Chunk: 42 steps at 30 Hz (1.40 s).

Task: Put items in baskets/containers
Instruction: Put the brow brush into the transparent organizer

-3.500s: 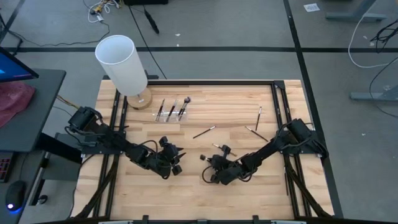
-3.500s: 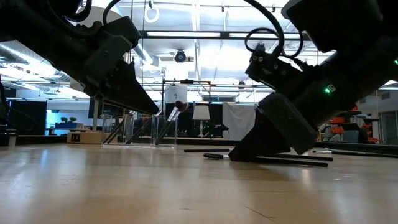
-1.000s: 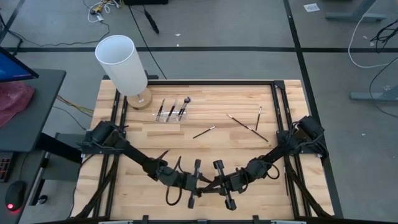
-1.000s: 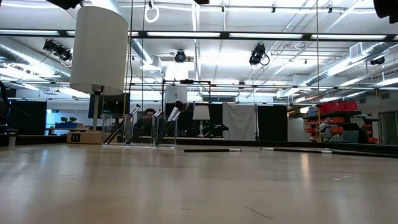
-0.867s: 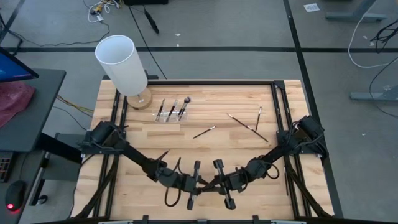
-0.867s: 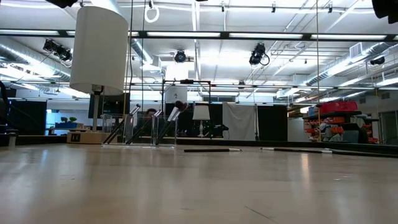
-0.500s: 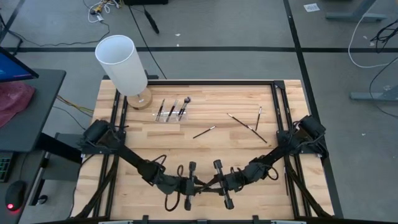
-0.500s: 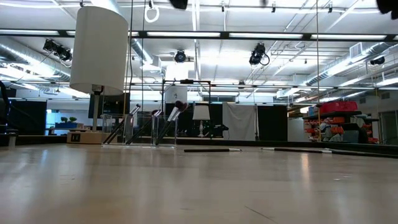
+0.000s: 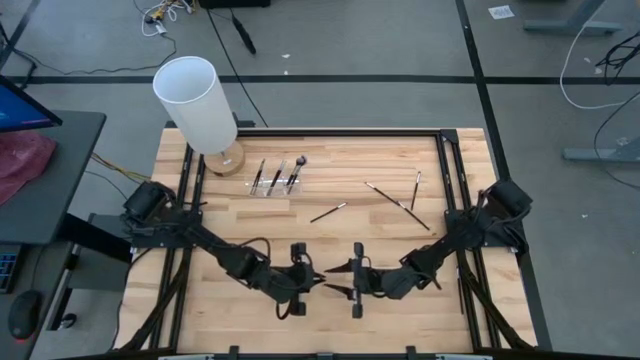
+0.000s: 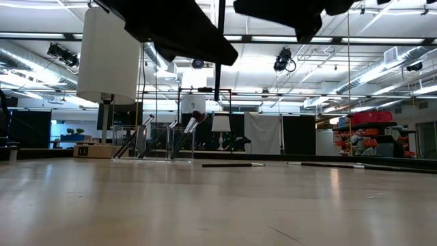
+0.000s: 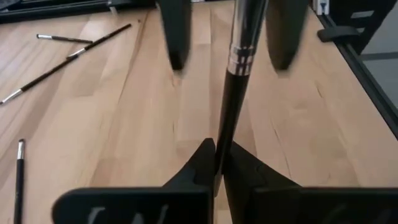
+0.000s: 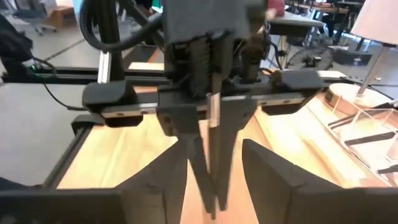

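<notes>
The left hand (image 9: pixel 312 277) is clamped on a makeup brush (image 11: pixel 233 74), held in the air over the near middle of the desk (image 9: pixel 330 240), well away from the clear holder (image 9: pixel 275 180) that stands just beside the white lamp (image 9: pixel 195 100). The right hand (image 9: pixel 342 278) faces it with fingers (image 11: pixel 174 34) spread, one on each side of the brush but not touching it.

This looks like a hand-over. To do it well, the right hand should close on the handle before the left lets go, then carry the brush to the holder and drop it in handle first.

The left wrist view shows the grip and the silver ferrule plainly; from above, the brush is hardly visible between the hands. The top view shows four loose brushes (image 9: pixel 397 203) lying right of the holder and three already inside.
</notes>
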### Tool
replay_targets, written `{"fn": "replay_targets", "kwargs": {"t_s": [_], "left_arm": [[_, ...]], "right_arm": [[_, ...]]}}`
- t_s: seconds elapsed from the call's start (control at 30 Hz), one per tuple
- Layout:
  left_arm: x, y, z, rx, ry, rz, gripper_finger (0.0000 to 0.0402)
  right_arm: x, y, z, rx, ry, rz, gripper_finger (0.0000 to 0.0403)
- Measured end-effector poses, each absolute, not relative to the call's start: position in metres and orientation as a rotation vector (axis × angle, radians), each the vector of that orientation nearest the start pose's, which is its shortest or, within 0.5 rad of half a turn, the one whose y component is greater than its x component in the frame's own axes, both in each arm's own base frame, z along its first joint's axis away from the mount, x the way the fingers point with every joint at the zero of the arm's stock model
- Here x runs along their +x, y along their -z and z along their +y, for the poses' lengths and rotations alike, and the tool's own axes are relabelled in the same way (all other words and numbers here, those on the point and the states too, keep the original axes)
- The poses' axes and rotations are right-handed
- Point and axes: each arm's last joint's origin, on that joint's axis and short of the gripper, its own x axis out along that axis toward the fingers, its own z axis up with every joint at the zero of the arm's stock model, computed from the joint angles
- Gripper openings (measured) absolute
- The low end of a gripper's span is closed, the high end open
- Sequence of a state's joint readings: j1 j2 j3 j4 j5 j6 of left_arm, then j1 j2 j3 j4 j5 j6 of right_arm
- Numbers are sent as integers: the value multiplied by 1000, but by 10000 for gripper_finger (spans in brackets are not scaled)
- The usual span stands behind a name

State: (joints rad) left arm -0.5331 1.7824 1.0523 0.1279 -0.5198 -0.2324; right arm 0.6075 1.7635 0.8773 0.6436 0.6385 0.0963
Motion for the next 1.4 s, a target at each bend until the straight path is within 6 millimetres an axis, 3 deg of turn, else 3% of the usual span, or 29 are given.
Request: {"fn": "replay_targets", "kwargs": {"t_s": [0.2,0.73,0.87,1.17,1.4], "left_arm": [[331,-191,-177,71,-50,508,19],[332,-192,-178,64,-46,486,27],[332,-192,-179,77,-6,497,65],[318,-193,-178,146,92,642,193],[310,-211,-185,215,62,547,219]], "right_arm": [[317,-186,188,-44,65,194,135],[319,-187,184,-64,67,183,8],[319,-187,186,-66,64,185,8],[307,-179,199,-78,62,247,2],[302,-175,200,-37,58,241,1]]}}
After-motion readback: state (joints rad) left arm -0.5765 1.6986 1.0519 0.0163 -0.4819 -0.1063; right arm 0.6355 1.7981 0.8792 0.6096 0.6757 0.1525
